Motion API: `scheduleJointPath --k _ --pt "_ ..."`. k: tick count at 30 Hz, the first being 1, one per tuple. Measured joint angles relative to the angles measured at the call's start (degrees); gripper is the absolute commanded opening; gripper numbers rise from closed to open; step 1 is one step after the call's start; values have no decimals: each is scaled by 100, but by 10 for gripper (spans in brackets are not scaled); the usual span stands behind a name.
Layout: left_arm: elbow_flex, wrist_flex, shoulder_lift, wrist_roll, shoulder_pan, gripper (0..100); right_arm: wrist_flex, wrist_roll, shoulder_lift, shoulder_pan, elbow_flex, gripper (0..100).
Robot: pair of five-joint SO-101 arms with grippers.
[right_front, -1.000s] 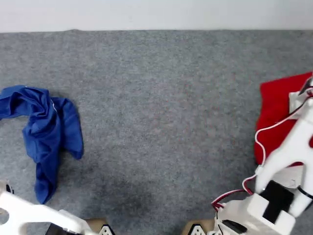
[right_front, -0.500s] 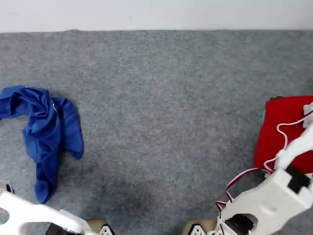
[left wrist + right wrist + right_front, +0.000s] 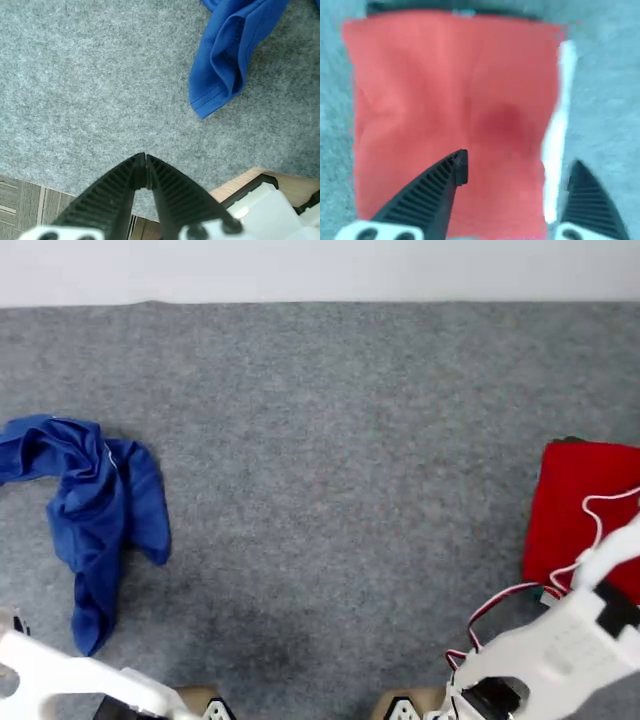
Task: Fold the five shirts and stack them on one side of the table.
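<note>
A crumpled blue shirt [image 3: 95, 505] lies at the table's left side. One hem corner of the blue shirt [image 3: 225, 60] lies a little beyond my left gripper [image 3: 145, 162], which is shut and empty just above the grey felt near the front edge. A folded red shirt [image 3: 580, 505] lies flat at the right edge, with a dark sliver of cloth [image 3: 565, 441] showing at its far side. My right gripper [image 3: 520, 167] hangs open over the red shirt [image 3: 445, 90], holding nothing. A white strip [image 3: 557, 135] runs along one side of the red cloth.
Grey felt [image 3: 340, 460] covers the table between the two shirts. The wooden table edge [image 3: 235, 182] and the left arm's white base [image 3: 265, 210] sit close behind my left gripper. My right arm [image 3: 560, 650] with its red-white cable stands at the front right corner.
The right arm drew back from over the red shirt toward the front edge. The red shirt, bunched higher under the arm a second ago, now lies as a flat rectangle. Left arm unchanged.
</note>
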Motion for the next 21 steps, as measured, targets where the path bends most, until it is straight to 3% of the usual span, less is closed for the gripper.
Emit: scheduleJointPath --k 2,5,8,12,21 --pt "0 0 0 0 0 5 114 -26 -202 0 -132 222" --pt "0 0 0 0 0 5 229 -44 -360 0 -149 9" --pt "9 0 0 0 0 5 352 -44 -387 -9 -149 48" --pt "9 0 0 0 0 5 255 88 -396 -9 -105 13" --pt "35 0 0 0 0 5 -2013 686 1081 519 -9 9"
